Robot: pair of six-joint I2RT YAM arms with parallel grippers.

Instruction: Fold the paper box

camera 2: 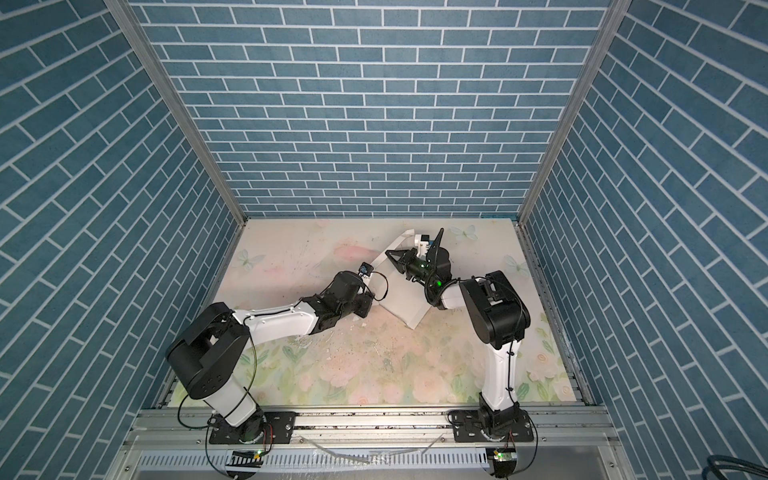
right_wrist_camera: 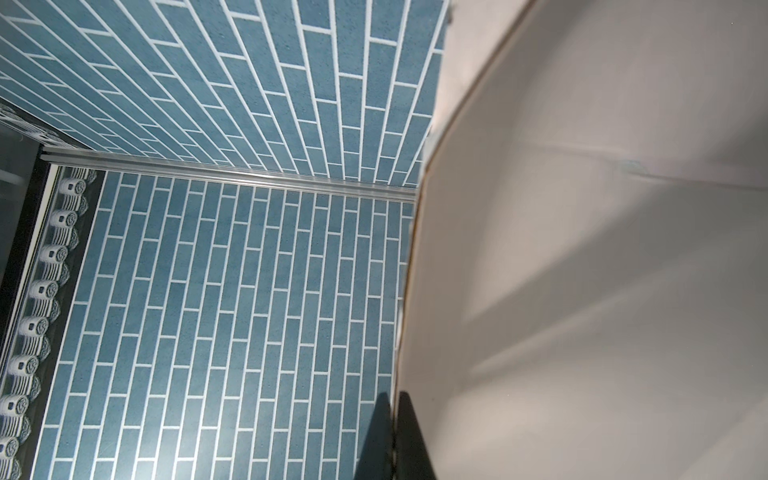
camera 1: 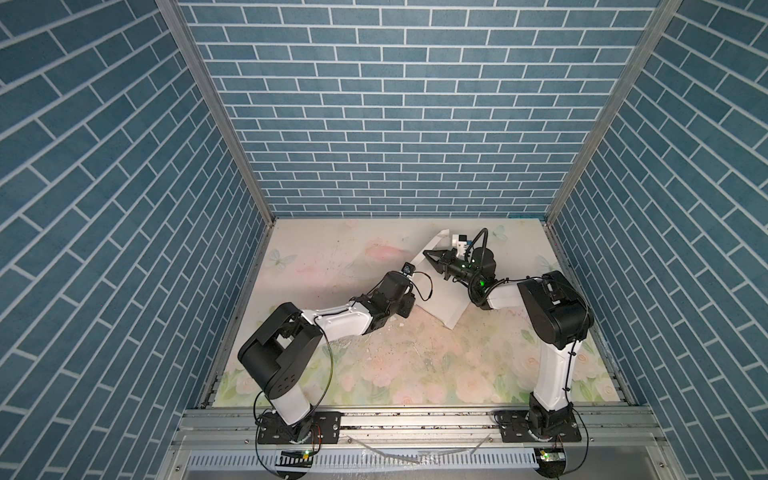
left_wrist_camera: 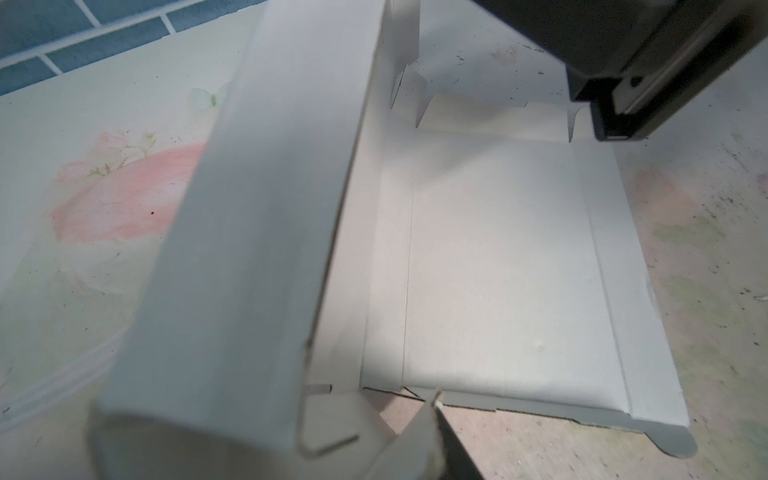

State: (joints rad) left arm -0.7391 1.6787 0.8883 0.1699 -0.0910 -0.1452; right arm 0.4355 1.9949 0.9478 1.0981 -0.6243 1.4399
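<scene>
We judge the white thin-cardboard paper box (camera 1: 440,303) light and floppy. Our right hand (camera 1: 428,254) pinches its far flap edge, a good hold; the left hand (camera 1: 407,305) we cannot tell.

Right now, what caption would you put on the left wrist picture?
Half-folded white paper box on the flowery table, one long side flap standing up.

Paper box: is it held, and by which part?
Right pincer pinches the paper box by the edge of its raised flap; left pincer: cannot tell.
</scene>
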